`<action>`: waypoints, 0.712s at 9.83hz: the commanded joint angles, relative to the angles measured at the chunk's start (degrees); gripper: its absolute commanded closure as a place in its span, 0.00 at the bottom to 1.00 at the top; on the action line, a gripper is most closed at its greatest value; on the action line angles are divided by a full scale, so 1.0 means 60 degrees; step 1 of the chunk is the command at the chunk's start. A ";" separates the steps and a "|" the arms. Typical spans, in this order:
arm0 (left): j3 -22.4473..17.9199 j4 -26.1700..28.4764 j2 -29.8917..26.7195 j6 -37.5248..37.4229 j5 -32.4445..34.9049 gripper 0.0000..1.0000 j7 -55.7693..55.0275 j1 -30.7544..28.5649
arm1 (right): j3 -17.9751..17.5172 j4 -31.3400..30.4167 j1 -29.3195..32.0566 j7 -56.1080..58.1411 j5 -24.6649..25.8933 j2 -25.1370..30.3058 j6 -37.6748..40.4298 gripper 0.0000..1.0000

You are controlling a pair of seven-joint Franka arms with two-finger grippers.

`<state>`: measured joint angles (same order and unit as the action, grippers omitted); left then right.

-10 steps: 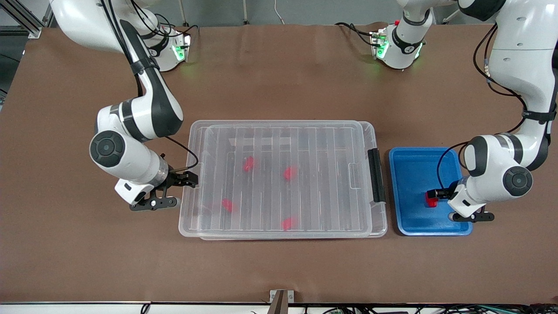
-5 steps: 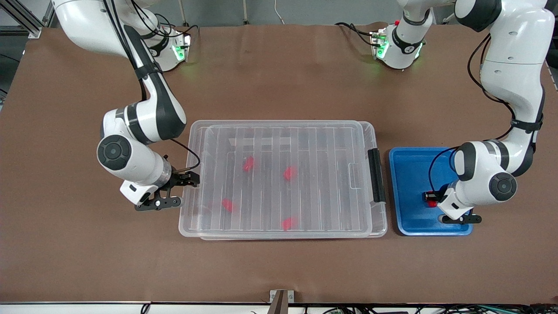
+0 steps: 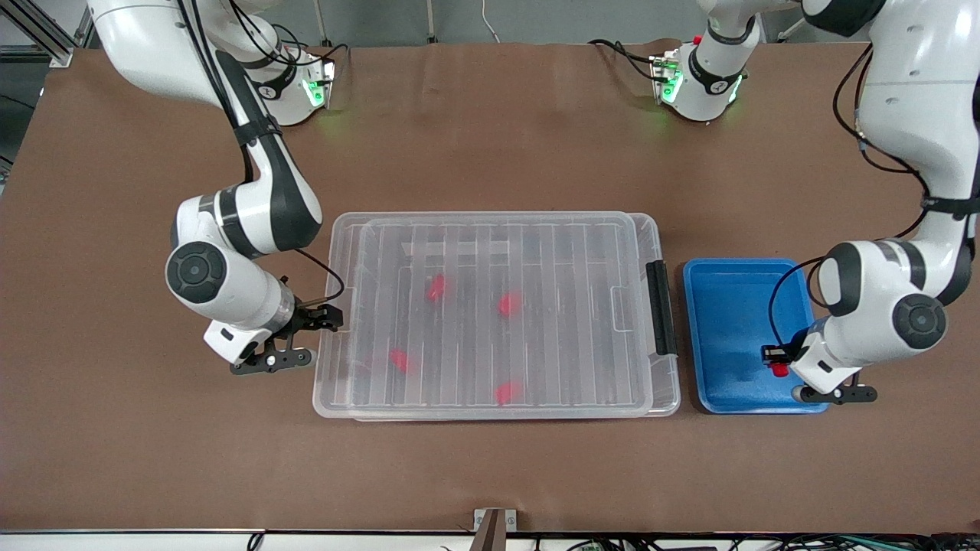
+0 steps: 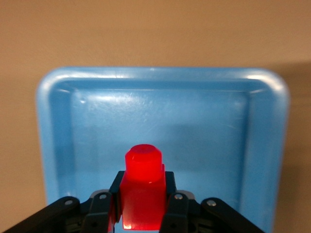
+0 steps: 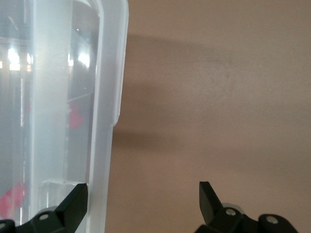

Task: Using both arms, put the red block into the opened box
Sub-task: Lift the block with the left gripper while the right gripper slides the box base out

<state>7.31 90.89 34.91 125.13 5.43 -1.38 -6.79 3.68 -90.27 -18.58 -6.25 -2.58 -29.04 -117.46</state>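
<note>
- The left gripper (image 3: 775, 360) is clamped on the red block (image 4: 142, 193), one finger on each flat side, the round stub sticking out past the fingertips. It hangs over the blue tray (image 3: 720, 285), at about the 4 o'clock corner of the tray in the front view.
- In the left wrist view the tray floor under the block is bare; the block looks lifted clear of it, though how high I cannot tell.
- The box (image 3: 495, 315) sits at the table's centre with its ribbed lid (image 3: 536, 252) still down and the black latch (image 3: 660, 308) at the end beside the tray. Four more red pieces show dimly through the lid.
- From the held block, the box lies at roughly 9 o'clock in the front view, long axis running 3 to 9.
- The right gripper (image 3: 325, 317) stands wide apart at the box's other short end, one finger (image 5: 73, 204) at the rim, holding nothing.
- Judgement: the right arm is the one placed to raise the lid; the drop-in has to wait for that.
</note>
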 commanded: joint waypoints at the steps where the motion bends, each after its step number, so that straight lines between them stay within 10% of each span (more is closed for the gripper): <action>1: 0.0376 0.0219 -0.0923 -0.0827 -0.0085 0.99 -0.0077 0.0004 | -0.0027 -0.0175 0.0443 0.0220 0.0298 0.0138 -0.0052 0.00; 7: 0.2777 -0.0603 -0.1396 -0.2676 0.0046 0.99 -0.3393 0.0251 | -0.0041 -0.0044 0.1777 0.1463 0.0343 0.0226 0.0857 0.00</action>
<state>21.72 86.82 24.87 109.59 5.39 -16.46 -6.25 4.15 -89.82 -9.71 0.72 -1.69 -28.74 -112.97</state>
